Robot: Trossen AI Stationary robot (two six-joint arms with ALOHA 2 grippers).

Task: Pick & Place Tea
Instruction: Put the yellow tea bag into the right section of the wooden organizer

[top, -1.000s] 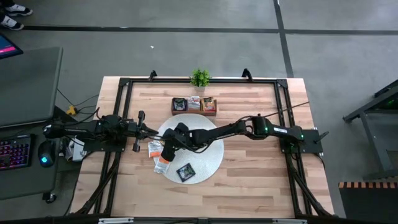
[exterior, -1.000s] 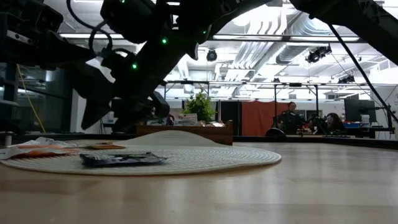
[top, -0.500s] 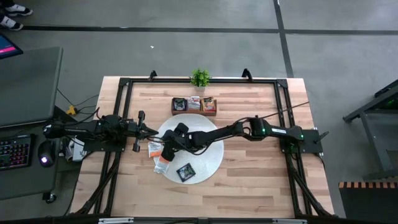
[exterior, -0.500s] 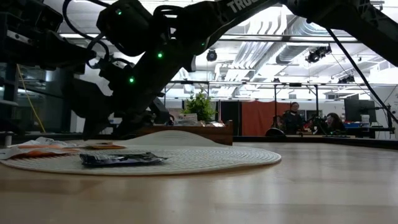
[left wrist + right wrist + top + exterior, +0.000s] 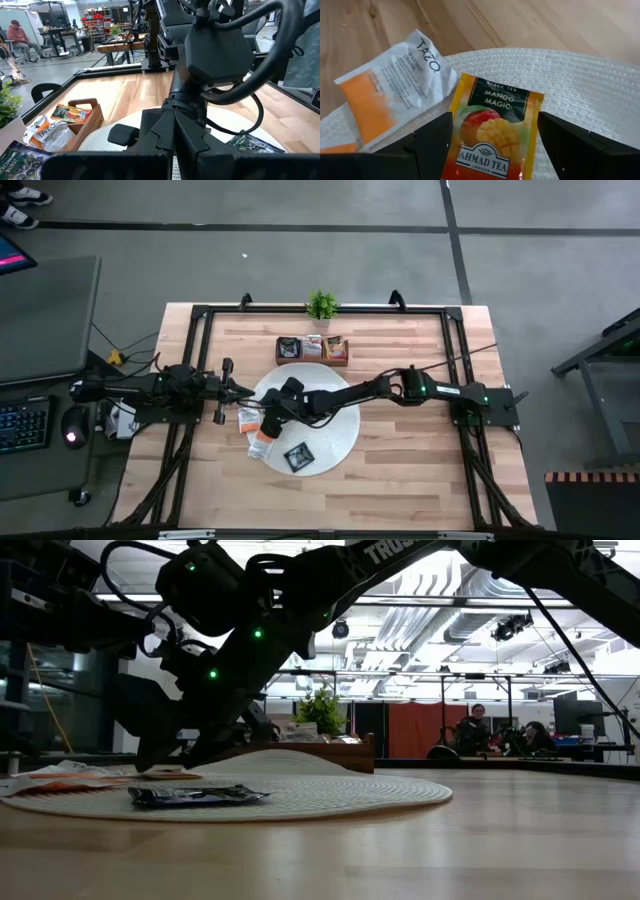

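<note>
**Three tray slots already stocked, several sachets left on the mat**

Three compartments of the wooden tray (image 5: 312, 348) at the far side of the counter (image 5: 420, 460) each seem to hold tea already, so I'd say the job is partly done. Left on the round woven mat (image 5: 335, 435) are a black sachet (image 5: 297, 456) near its front edge, plus a few white-and-orange ones (image 5: 258, 442) spilling over its left rim.

From the right wrist view, the right tool (image 5: 487, 140) has its fingers spread wide, straddling a mango tea sachet (image 5: 492, 132) lying flat on the mat, beside a white Tazo sachet (image 5: 395, 85). Nothing is gripped yet; by my reckoning the pinch comes next, then the carry to the tray.

At the left side of the counter the left tool (image 5: 232, 387) waits, closed and empty.
</note>
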